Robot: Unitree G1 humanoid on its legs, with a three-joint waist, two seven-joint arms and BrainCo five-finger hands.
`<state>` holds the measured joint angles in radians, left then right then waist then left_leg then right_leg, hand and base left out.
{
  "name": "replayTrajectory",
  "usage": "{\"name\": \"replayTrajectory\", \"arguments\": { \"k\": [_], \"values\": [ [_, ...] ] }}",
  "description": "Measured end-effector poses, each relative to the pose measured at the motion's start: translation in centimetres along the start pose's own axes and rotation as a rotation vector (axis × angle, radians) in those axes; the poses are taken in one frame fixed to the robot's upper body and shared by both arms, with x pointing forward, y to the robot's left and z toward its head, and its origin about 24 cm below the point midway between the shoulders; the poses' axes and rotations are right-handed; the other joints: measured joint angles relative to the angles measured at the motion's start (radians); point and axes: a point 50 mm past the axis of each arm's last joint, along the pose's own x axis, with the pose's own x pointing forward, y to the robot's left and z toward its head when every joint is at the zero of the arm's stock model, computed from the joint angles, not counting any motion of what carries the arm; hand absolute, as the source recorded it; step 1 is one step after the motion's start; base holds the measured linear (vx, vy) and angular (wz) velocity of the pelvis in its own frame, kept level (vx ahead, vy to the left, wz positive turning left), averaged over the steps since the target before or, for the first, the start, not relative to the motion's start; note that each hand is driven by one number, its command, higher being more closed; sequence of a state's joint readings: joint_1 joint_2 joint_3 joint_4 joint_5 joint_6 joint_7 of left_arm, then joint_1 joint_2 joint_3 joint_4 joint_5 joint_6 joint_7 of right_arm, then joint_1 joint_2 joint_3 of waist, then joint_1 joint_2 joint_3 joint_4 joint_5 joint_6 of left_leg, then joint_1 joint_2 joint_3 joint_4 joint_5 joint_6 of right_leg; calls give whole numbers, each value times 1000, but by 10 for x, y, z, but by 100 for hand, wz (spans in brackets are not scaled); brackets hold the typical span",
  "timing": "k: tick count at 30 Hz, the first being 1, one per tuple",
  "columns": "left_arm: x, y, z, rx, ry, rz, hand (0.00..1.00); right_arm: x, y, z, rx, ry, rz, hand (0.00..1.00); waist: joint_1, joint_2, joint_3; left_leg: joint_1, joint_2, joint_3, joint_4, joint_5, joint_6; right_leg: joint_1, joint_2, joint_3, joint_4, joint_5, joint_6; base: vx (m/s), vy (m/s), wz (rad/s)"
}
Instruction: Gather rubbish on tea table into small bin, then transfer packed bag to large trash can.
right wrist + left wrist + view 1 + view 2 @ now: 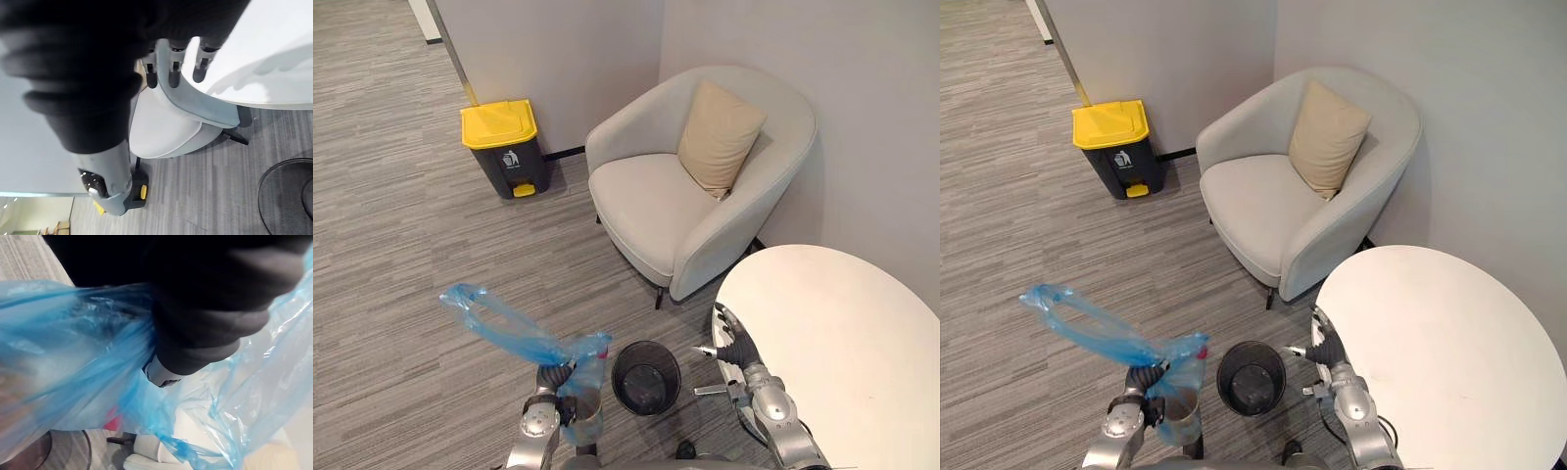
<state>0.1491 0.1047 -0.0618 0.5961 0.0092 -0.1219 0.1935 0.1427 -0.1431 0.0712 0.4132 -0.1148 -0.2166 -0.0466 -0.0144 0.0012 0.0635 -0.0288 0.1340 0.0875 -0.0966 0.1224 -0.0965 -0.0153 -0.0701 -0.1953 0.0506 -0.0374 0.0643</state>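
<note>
Up close, the left wrist view reveals a red patch [113, 422] through the translucent blue plastic bag [524, 338], which the left robot hand [555, 377] clamps bunched at lower left, beside the small black mesh bin [646, 377]. Upper left stands a yellow-lidded grey trash can [504, 147]. The right robot hand [734, 343], fingers straight, hangs by the round white tabletop [842, 323] edge.
</note>
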Motion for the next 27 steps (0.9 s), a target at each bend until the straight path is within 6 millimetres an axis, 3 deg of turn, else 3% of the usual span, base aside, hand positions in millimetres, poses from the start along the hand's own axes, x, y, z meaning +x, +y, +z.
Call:
{"name": "replayTrajectory", "arguments": {
  "k": [5, 11, 22, 27],
  "values": [
    [-5, 6, -18, 24, 65, 3, 100, -9, 2, -29, 31, 131, -15, 0, -1, 2, 0, 1, -4, -8, 1, -2, 0, 12, -2, -12, -12, 0, 1, 30, -2, 6],
    [-9, 8, -30, 44, 105, -15, 100, -19, 1, -47, 53, 211, -26, 0, -1, 11, -1, 15, -8, -12, 1, -3, 1, 30, -5, -18, -17, 0, 1, 2, 1, 3],
    [-18, 9, -43, 46, 142, -31, 100, -21, -4, -51, 69, 228, -51, 0, 1, 19, -6, 26, -7, 25, 0, -16, 0, 15, -6, 22, -10, 0, 2, -17, 5, -10],
    [-15, 11, -38, 53, 124, -28, 100, -5, -1, -36, 57, 184, -43, 0, 9, 3, 5, -5, -7, 81, 9, -16, 4, -89, -13, 76, 104, -27, 6, 11, 7, -32]
  ]
}}
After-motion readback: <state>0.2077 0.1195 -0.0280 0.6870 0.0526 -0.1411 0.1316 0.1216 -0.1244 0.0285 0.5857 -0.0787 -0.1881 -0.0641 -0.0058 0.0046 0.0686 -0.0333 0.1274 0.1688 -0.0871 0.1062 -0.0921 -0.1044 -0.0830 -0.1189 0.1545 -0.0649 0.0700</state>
